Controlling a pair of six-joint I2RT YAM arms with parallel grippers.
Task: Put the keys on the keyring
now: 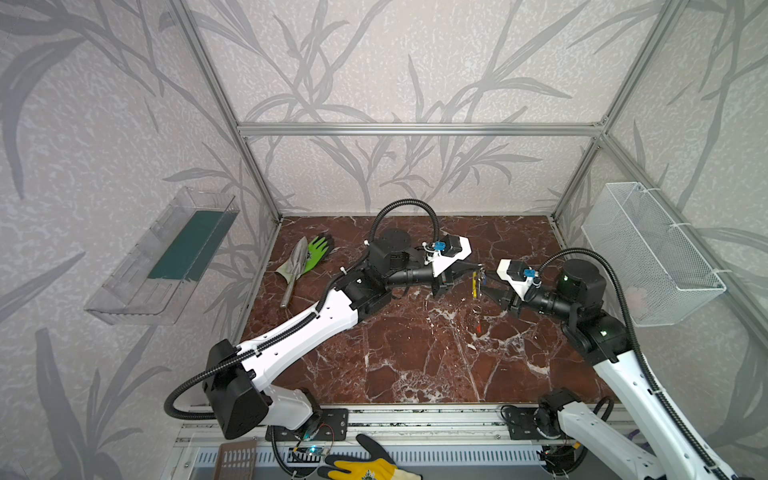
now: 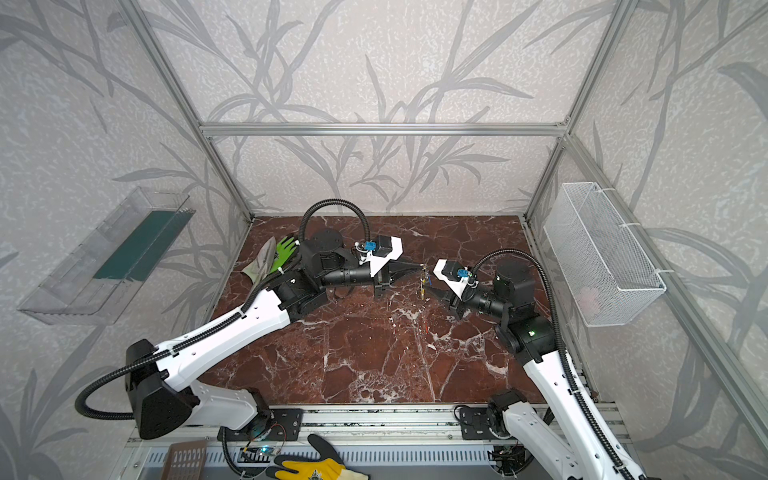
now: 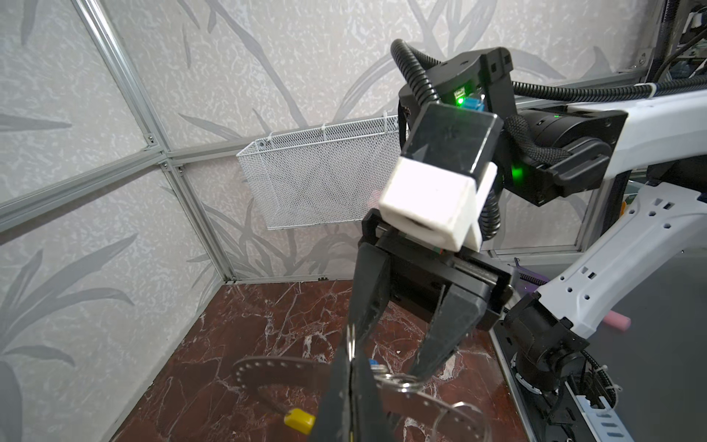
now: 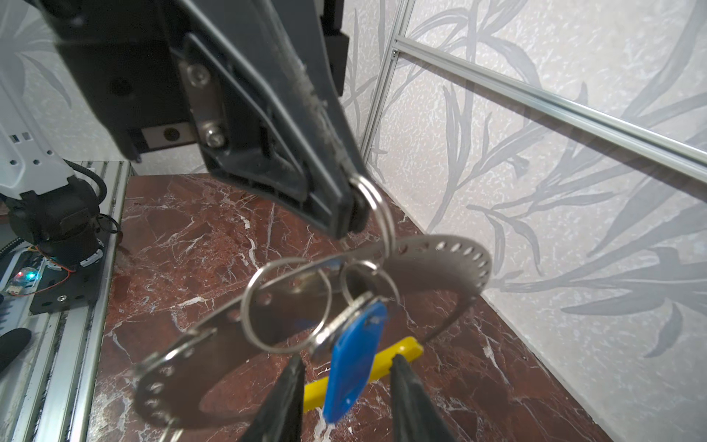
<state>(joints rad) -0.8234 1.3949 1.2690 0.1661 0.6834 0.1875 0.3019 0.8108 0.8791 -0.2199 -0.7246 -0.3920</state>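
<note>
The left claw point(image 4: 348, 204) is clenching a small ring point(image 4: 378, 208), and the keyring point(image 4: 451, 264) is hanging from it in the air, right of the bench's point(image 4: 191, 237) middle, nearer its far edge. The blue key point(image 4: 367, 325) is dangling, long side down, between the right claw's point(image 4: 346, 361) 2 spread-open fingers.

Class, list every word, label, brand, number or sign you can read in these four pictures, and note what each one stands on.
No text can be read in any of the views.
Yellow glove, at the front edge in both top views: a dark emblem, too small and blurred to read.
Blue key tag, in the right wrist view: its visible face shows no lettering.
</note>
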